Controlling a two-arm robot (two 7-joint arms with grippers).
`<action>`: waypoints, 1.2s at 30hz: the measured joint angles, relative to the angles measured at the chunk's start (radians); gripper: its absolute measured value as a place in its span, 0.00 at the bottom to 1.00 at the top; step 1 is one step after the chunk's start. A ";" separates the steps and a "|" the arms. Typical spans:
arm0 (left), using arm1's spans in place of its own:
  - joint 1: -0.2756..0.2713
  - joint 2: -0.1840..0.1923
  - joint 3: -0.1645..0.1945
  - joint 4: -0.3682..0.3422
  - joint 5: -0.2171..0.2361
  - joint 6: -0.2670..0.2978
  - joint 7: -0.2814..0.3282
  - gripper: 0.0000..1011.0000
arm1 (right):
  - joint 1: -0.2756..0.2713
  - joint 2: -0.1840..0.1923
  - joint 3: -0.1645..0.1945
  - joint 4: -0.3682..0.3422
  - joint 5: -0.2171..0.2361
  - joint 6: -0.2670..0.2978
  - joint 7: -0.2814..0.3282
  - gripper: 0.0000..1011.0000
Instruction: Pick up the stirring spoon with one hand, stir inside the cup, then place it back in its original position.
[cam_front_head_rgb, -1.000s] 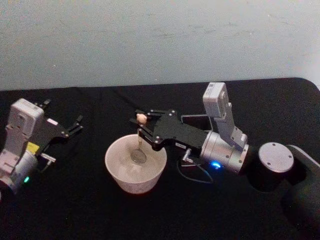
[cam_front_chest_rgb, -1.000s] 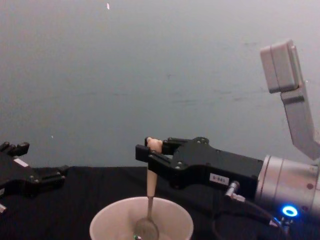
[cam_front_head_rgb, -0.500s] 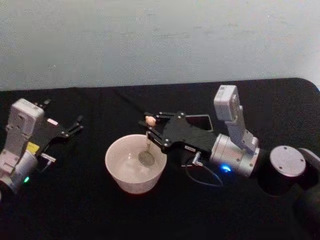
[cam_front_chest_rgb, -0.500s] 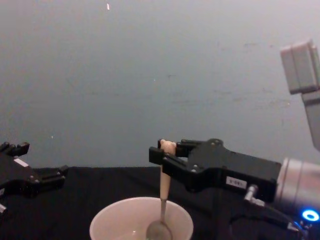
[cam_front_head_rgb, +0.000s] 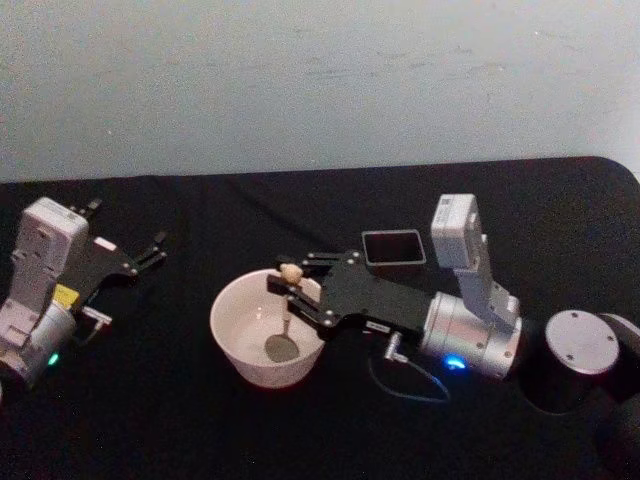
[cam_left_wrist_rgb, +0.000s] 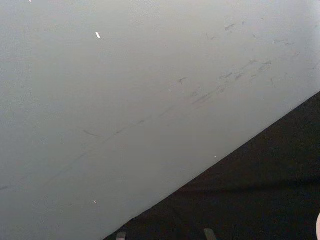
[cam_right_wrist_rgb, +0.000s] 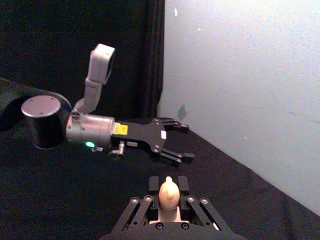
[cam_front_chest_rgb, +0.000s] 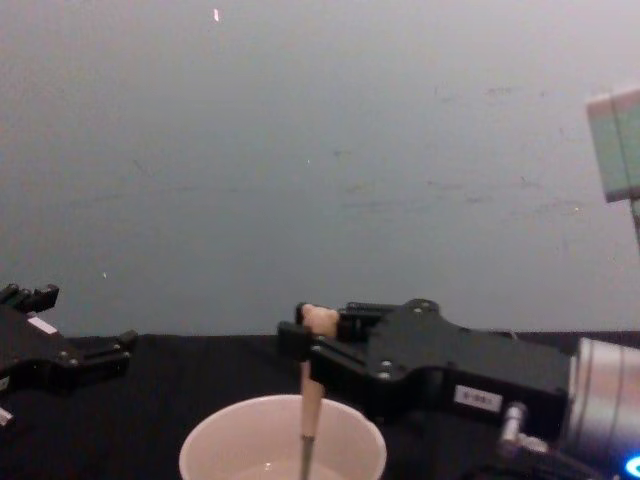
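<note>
Stirring spoon (cam_front_head_rgb: 287, 312) stands nearly upright, its peach handle clamped just under the bear head by the closed fingers of the right gripper (cam_front_head_rgb: 292, 275), which reaches in low from the right over the cup's rim. Its small bowl sits down inside the cup (cam_front_head_rgb: 250, 370), near the bottom. Behind the right gripper, well clear of the cup, stands the dark square holder (cam_front_head_rgb: 393, 263). Far to the left the left gripper (cam_front_head_rgb: 152, 250) hovers above the black surface (cam_front_head_rgb: 200, 430), fingers spread and holding nothing.

My right gripper (cam_front_head_rgb: 290, 283) pinches the bear spoon (cam_front_head_rgb: 287, 318) upright inside the white cup (cam_front_head_rgb: 245, 368). The grey holder (cam_front_head_rgb: 393, 263) stands behind, right.
</note>
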 joint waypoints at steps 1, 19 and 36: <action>0.000 0.000 0.000 0.000 0.000 0.000 0.000 0.99 | 0.001 -0.003 -0.003 0.000 0.001 0.000 0.000 0.21; 0.000 0.000 0.000 0.000 0.000 0.000 0.000 0.99 | 0.081 -0.091 0.000 0.130 -0.032 -0.021 -0.068 0.21; 0.000 0.000 0.000 0.000 0.000 0.000 0.000 0.99 | 0.072 -0.071 0.034 0.130 -0.042 -0.019 -0.076 0.21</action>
